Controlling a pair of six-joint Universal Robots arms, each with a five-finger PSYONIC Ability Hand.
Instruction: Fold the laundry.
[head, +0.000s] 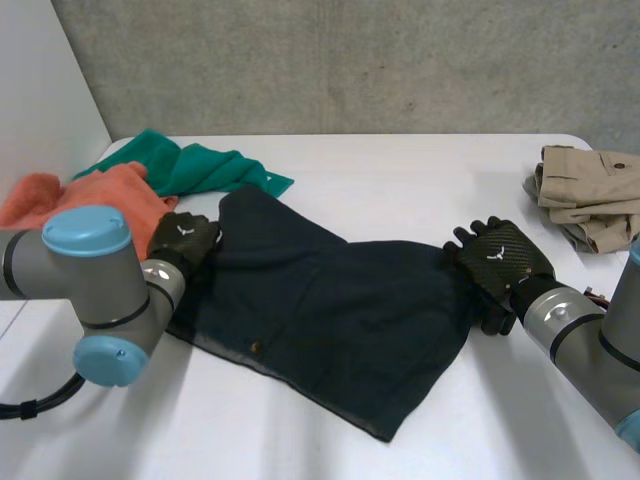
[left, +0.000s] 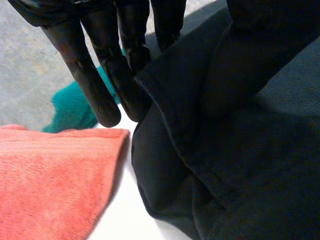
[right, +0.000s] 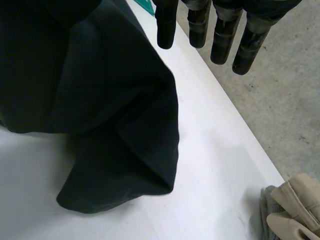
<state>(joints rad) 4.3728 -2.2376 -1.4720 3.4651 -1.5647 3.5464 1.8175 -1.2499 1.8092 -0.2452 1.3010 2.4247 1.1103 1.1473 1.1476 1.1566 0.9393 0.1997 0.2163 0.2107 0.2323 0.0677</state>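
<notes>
Dark navy cloth garment (head: 330, 320) lies spread on white table (head: 400, 170). L hand (head: 185, 238), fingers straight, rests on its 9 o'clock corner. R hand (head: 500, 258), fingers straight & apart, sits at 3 o'clock edge, prob. flattening it before folding.

Open white table (head: 420, 165) across the far middle, between green cloth (head: 200, 168) at far left and beige garment (head: 590, 195) at far right. More bare room along the near edge, either side of the dark garment (head: 330, 310) spread over the centre. Far-left corner crowded: orange towel (head: 95, 195) against the green cloth, just beside the dark garment's left edge.
</notes>
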